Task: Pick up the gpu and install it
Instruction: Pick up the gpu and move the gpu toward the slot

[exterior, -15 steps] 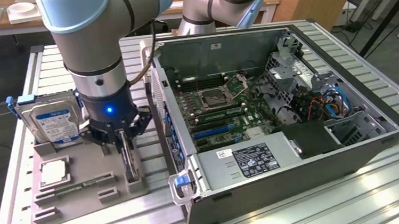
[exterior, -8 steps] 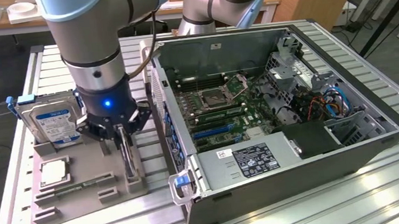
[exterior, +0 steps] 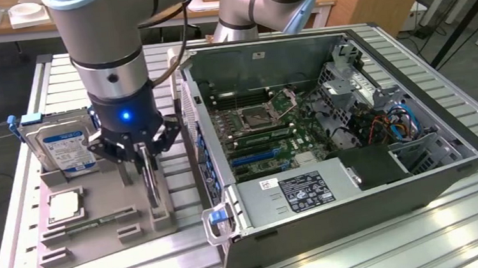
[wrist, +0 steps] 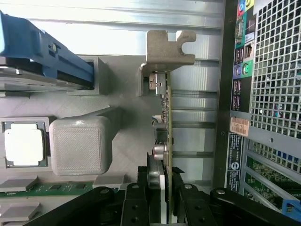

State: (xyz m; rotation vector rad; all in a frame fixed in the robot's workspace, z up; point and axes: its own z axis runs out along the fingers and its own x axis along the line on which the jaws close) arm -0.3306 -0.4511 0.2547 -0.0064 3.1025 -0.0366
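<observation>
Pincer (wrist: 165, 183) black, pinching thin green gpu (wrist: 167, 113), seemingly upright on edge just above matte grey holder (exterior: 102, 244).

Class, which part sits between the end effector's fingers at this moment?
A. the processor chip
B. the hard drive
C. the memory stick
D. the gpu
D: the end effector has a finger on each side of the thin edge of the gpu, which is held on edge just above its gray holder.
</observation>
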